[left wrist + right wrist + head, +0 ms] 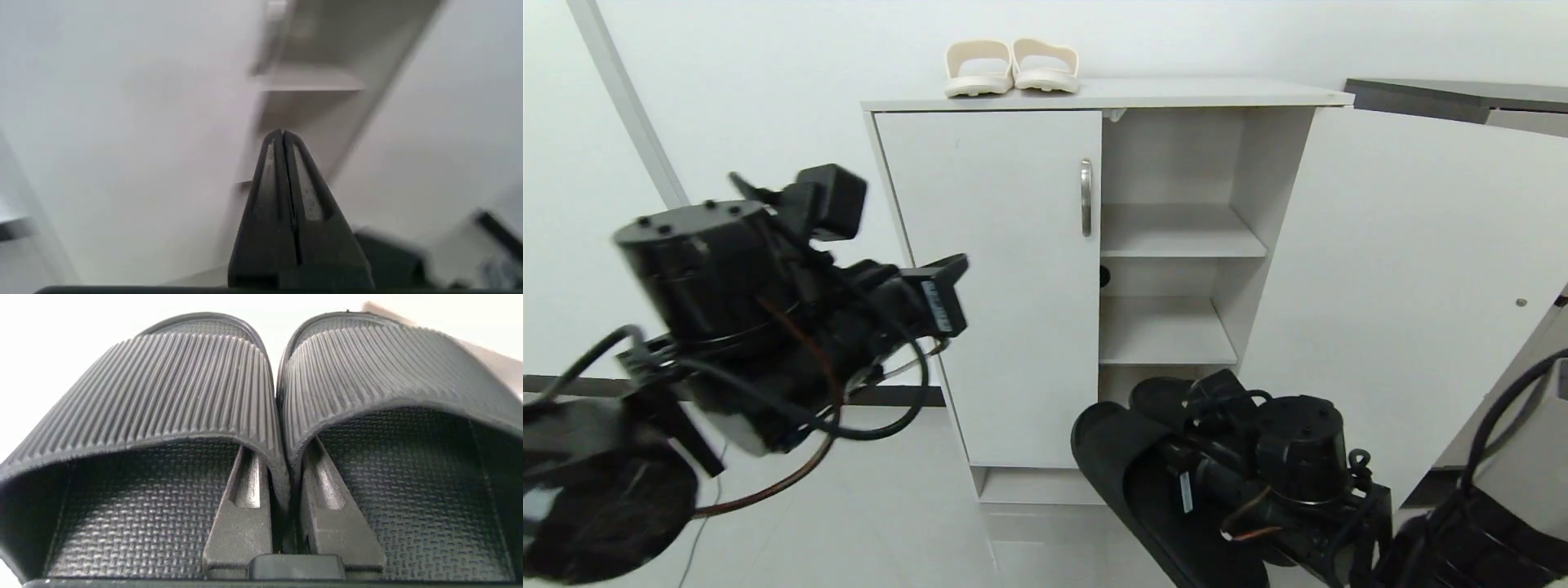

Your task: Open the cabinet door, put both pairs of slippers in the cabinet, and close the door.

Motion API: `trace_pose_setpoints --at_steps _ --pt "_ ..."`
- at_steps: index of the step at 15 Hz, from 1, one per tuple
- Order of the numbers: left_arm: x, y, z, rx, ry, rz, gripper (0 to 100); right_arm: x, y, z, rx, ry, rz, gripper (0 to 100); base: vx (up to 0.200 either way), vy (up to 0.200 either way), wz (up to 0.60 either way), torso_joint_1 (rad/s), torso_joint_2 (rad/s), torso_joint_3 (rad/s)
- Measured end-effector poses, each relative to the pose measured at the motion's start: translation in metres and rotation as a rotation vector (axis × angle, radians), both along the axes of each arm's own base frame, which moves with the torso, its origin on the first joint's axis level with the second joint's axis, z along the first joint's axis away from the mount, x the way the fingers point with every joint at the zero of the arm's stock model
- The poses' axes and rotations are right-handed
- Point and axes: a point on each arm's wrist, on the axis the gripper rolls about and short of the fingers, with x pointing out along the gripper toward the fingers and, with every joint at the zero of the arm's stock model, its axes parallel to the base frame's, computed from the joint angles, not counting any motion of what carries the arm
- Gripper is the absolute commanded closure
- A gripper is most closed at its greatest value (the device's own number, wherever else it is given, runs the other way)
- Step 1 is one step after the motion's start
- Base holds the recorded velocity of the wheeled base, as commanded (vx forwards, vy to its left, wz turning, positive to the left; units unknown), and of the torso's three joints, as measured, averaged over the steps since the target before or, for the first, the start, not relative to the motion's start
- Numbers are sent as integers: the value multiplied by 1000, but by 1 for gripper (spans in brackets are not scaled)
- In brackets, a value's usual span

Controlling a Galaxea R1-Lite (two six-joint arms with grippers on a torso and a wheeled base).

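Fingers [237,518] of right gripper [284,527] pinch black slippers [188,384] by touching inner walls, low before open cabinet [1176,237]. Likely light, soft, flexy rubber; pinch near straps. Closed, empty: left gripper [283,163]. On cabinet top: white slippers [1011,67].

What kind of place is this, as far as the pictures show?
Probably an entryway, or a test room arranged like one: a white shoe cabinet with shelves stands against a bare wall, cream slippers lie on top, and the right gripper holds black slippers.
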Motion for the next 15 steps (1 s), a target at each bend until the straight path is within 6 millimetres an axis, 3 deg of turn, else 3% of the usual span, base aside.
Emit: trace_pose_setpoints --at_steps 4,7,9,12,15 --pt "-77 77 -10 35 14 300 100 30 1 -11 -21 -3 -144 100 0 0 0 0 0 0" --pt "-141 115 -24 29 10 472 100 35 1 -12 -3 -3 -177 100 0 0 0 0 0 0" --pt "-184 128 -44 35 27 566 100 36 1 -11 -2 -7 -185 100 0 0 0 0 0 0" --pt "-237 134 -89 59 93 631 100 36 3 -11 -1 -8 -183 100 0 0 0 0 0 0" --pt "-254 132 -130 58 79 589 100 36 3 -11 1 -9 -181 100 0 0 0 0 0 0"
